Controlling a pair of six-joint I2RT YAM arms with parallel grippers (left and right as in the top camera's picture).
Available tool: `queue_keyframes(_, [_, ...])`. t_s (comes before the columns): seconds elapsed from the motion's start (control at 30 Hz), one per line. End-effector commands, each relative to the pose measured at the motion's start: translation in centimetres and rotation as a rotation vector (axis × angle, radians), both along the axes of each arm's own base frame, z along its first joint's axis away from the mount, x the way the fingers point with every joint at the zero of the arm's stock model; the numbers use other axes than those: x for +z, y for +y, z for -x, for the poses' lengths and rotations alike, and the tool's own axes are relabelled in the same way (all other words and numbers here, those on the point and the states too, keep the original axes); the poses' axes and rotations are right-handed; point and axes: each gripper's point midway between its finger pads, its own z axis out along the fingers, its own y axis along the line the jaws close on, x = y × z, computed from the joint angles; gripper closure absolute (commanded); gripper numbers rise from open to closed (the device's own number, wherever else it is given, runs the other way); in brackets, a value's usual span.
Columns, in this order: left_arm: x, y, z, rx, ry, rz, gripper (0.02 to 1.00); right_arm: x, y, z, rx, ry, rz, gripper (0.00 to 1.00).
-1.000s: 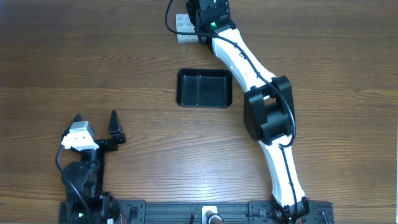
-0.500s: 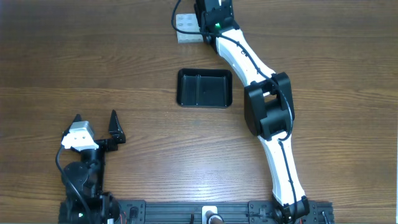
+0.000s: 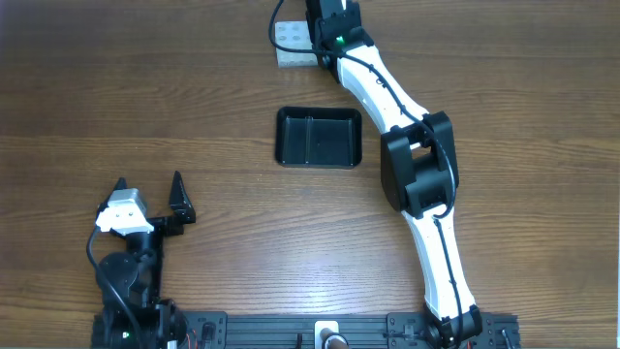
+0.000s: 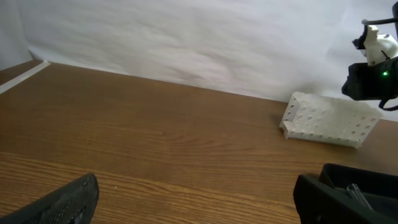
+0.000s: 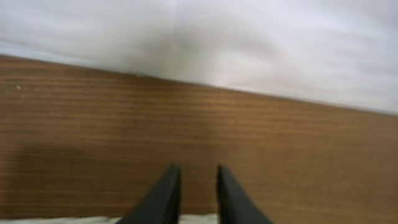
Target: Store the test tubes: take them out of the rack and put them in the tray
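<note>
Where the left arm sits folded near its base, the left gripper (image 3: 148, 186) holds its jaws spread wide over the wooden table (image 3: 77, 97). Farther right, the white rack (image 3: 291, 44) stands at the table's far edge (its right end hidden under the right arm). The black tray (image 3: 319, 138) lies just in front of it, its contents hard to make out. The right gripper (image 5: 194, 186) hangs over the rack, jaws a narrow gap apart, bare wood showing between them.

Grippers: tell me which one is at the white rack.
The right gripper, far out from its base, over the white rack. The left gripper sits by its own base, well away from both the white rack and the tray.
</note>
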Motion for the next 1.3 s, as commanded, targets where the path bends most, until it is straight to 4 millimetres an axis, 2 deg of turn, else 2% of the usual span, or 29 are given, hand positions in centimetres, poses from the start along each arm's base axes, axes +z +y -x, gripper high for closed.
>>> queue_keyframes(0.03, [-0.2, -0.3, 0.0, -0.015, 0.004, -0.014, 0.020, -0.1, -0.5, -0.4, -0.021, -0.009, 0.000, 0.904])
queue_keyframes(0.3, [-0.2, -0.3, 0.0, -0.015, 0.004, -0.014, 0.020, 0.1, -0.1, -0.4, -0.016, -0.016, -0.003, 0.980])
queue_keyframes(0.5, [-0.2, -0.3, 0.0, -0.015, 0.004, -0.014, 0.020, 1.9, 0.4, -0.6, -0.010, -0.043, -0.014, 0.989])
queue_keyframes(0.93, [-0.2, -0.3, 0.0, -0.015, 0.004, -0.014, 0.020, 11.0, 1.1, 0.2, 0.005, -0.105, -0.042, 0.989])
queue_keyframes(1.2, [-0.2, -0.3, 0.0, -0.015, 0.004, -0.014, 0.020, 16.8, 2.2, 2.1, -0.003, -0.135, -0.132, 0.991])
queue_keyframes(1.3, [-0.2, -0.3, 0.0, -0.015, 0.004, -0.014, 0.020, 17.8, 2.4, 3.4, -0.015, -0.099, -0.198, 0.991])
